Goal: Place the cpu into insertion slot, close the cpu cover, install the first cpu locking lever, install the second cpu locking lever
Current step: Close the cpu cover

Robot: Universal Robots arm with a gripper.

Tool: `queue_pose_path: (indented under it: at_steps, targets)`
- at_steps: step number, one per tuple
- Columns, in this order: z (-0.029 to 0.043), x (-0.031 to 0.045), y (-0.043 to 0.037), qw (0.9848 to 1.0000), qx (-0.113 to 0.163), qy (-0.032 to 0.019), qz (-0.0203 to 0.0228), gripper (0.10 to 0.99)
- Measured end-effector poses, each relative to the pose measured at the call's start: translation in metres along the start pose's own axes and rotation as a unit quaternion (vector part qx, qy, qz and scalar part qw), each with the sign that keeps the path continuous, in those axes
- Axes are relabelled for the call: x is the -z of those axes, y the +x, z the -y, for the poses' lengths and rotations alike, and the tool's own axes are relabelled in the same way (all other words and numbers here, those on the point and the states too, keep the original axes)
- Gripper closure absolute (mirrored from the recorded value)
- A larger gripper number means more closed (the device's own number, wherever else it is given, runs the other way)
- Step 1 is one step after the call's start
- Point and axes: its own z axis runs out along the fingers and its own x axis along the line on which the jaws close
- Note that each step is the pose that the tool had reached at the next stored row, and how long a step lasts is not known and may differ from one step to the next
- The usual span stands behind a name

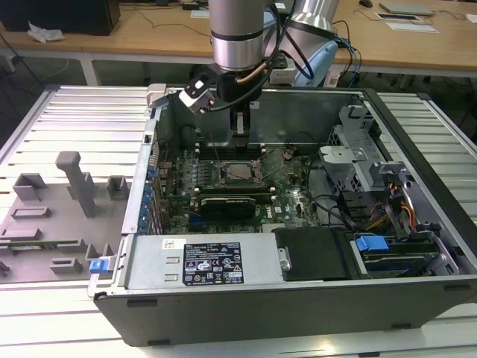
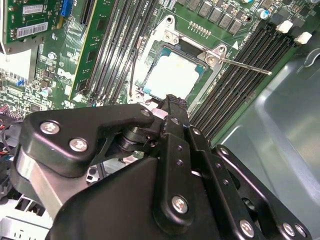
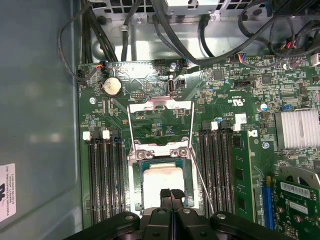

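Now the end effector (image 1: 240,134) hangs straight above the slot (image 1: 221,173), fingers pinched together on nothing. We see the cpu (image 3: 161,182) seated beneath it, the cover (image 3: 186,172) apparently raised off it, memory banks (image 3: 105,180) close on both sides, and one lever (image 3: 201,182) lying unlatched beside the cover.

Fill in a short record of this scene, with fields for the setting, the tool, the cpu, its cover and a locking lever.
setting: open computer case on a slatted metal table, with the arm reaching inside
tool: shut, nothing seen between the tips, poised at the cpu's edge; contact unclear
cpu: lies flat in the insertion slot
cpu cover: appears raised, off the cpu
locking lever: thin rod angled out from the socket, apparently unlatched
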Motion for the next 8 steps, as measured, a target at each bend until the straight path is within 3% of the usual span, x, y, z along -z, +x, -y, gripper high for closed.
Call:
queue_pose_path:
  at_steps: [8]
  targets:
    - [-0.0005, 0.0010, 0.0000, 1.0000, 0.000, 0.0000, 0.0000, 0.980]
